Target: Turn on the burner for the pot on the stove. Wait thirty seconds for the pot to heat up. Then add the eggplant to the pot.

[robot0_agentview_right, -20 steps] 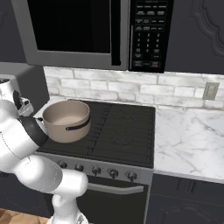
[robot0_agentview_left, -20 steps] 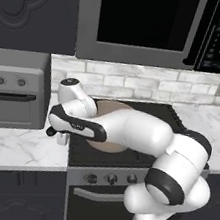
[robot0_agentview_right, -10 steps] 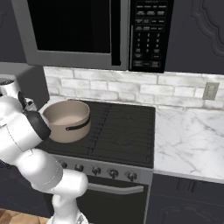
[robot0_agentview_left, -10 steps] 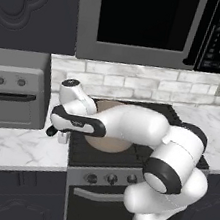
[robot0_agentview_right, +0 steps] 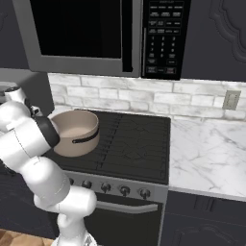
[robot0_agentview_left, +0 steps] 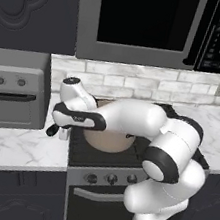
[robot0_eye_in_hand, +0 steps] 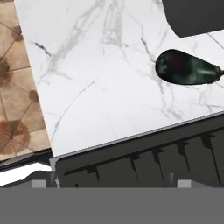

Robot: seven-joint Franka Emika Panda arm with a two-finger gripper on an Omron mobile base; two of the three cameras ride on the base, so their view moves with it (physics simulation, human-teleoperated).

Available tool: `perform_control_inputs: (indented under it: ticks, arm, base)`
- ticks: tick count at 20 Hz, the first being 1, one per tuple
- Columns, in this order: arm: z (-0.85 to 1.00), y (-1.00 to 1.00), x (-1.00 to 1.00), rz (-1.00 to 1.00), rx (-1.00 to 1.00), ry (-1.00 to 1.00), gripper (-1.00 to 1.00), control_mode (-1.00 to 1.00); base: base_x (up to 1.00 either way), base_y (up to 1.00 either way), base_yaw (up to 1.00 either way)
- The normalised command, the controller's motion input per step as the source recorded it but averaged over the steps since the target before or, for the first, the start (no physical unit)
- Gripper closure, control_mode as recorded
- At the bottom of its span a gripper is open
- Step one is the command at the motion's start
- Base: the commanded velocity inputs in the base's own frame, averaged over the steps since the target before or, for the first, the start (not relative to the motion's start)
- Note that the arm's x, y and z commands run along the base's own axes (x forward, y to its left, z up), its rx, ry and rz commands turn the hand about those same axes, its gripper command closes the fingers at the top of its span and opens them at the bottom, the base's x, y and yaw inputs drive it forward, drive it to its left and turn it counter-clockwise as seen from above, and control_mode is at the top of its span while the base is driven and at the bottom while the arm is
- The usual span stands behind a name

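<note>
Meanwhile, eggplant (robot0_eye_in_hand: 187,68) lies on marble counter (robot0_eye_in_hand: 100,78) beside stove (robot0_eye_in_hand: 148,162).

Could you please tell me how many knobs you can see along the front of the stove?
5 in the right base view: and. The arm may hide more at the left.

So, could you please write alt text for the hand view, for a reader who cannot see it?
A glossy dark eggplant lies on a white marble counter, beside the black grated edge of the stove. Brown tiled floor shows past the counter's edge.
</note>
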Motion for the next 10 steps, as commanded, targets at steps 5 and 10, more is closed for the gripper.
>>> perform_control_inputs:
  ticks: [5,10]
  arm:
    - [-0.01,0.06,0.25,0.00,0.00,0.00,-1.00,-1.00]
    - [-0.02,0.03,0.13,0.00,0.00,0.00,-1.00,-1.00]
  base:
    - [0.00,0.00,0.00]
    - [0.00,0.00,0.00]
